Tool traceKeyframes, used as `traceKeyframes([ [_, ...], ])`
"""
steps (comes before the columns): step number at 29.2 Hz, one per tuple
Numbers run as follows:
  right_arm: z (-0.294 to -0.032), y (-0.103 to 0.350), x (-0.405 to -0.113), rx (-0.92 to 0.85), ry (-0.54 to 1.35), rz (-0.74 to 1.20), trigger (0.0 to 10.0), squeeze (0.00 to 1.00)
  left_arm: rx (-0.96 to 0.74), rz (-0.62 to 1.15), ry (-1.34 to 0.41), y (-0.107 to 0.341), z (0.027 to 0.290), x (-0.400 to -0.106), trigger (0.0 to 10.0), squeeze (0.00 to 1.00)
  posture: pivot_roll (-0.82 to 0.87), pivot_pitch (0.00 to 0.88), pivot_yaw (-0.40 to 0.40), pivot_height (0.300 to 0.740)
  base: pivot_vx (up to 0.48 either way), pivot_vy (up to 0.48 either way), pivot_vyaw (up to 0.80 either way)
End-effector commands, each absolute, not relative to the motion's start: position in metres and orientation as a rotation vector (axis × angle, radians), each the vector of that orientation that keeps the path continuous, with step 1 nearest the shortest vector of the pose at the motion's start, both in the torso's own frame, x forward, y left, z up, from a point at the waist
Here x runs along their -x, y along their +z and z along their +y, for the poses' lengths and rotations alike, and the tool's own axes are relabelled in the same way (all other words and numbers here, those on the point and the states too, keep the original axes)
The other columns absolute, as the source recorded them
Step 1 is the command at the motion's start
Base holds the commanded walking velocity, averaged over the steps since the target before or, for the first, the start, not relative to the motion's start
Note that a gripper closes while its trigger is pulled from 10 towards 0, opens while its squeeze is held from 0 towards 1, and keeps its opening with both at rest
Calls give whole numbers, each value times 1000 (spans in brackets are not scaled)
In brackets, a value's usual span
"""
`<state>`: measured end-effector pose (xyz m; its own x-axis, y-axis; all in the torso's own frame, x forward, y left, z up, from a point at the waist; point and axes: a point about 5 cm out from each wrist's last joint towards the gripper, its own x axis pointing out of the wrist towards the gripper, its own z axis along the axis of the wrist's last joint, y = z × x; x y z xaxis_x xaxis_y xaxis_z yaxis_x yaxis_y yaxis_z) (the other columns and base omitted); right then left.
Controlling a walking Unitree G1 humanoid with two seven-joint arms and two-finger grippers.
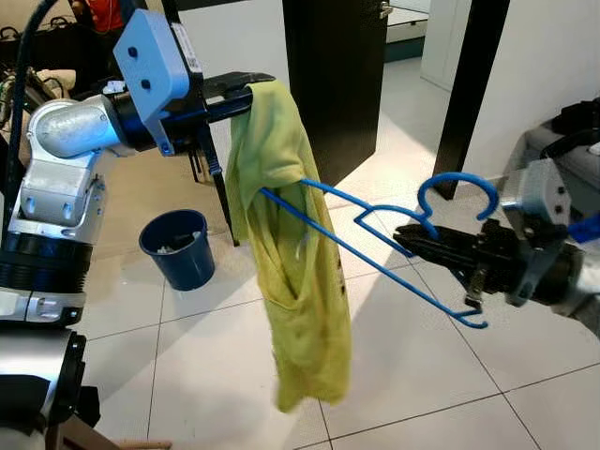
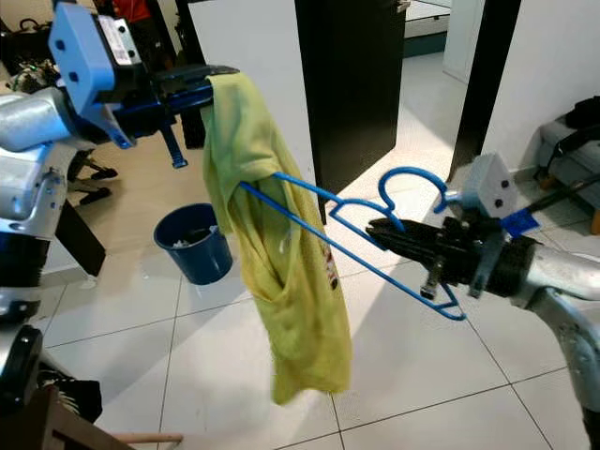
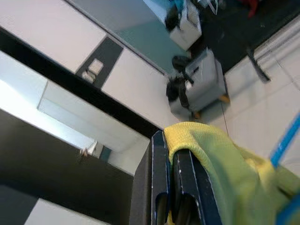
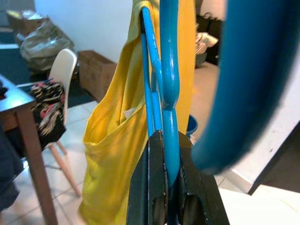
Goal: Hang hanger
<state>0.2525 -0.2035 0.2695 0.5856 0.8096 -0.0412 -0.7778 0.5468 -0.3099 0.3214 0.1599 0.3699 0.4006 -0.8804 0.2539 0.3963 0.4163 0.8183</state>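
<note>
A yellow garment (image 1: 291,272) hangs limp in mid-air over the tiled floor. My left gripper (image 1: 246,89) is shut on its top edge, up high at the left; the wrist view shows the cloth (image 3: 211,154) folded over the black fingers (image 3: 159,187). A blue wire hanger (image 1: 394,239) has one arm pushed into the garment. My right gripper (image 1: 405,239) is shut on the hanger's neck below the hook (image 1: 457,187), at the right; the hanger (image 4: 164,70) runs straight out from those fingers into the garment (image 4: 117,140).
A dark blue bucket (image 1: 178,247) stands on the floor behind the garment. A black partition (image 1: 333,84) and a black post (image 1: 469,94) rise beyond. A white chair (image 4: 61,75) and a table (image 4: 18,108) stand nearby.
</note>
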Motion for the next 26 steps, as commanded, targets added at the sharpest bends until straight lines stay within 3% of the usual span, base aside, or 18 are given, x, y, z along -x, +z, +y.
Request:
traceKeyframes([
  [1,-202,272,-253,325,934,-132,10000,0,-786,-742,-851,375,172,-323,10000,0,-109,0,102,740,0,0,0],
  [6,-205,271,-252,334,916,-123,10000,0,-821,-703,-755,384,186,-329,10000,0,-110,0,109,740,0,0,0],
  [7,-207,270,-251,347,895,-115,10000,0,-852,-666,-639,394,201,-334,10000,0,-114,0,115,740,0,0,0],
  [12,-208,270,-250,351,889,-114,10000,0,-866,-652,-584,400,206,-336,10000,0,-116,0,116,740,0,0,0],
  [17,-207,270,-251,350,881,-123,10000,0,-839,-667,-599,406,202,-335,10000,0,-117,0,118,740,0,0,0],
  [22,-198,271,-254,325,907,-158,10000,0,-780,-714,-736,409,174,-330,10000,0,-111,0,119,740,0,0,0],
  [26,-195,271,-254,314,912,-172,10000,0,-775,-729,-759,410,170,-330,10000,0,-111,0,120,740,0,0,0],
])
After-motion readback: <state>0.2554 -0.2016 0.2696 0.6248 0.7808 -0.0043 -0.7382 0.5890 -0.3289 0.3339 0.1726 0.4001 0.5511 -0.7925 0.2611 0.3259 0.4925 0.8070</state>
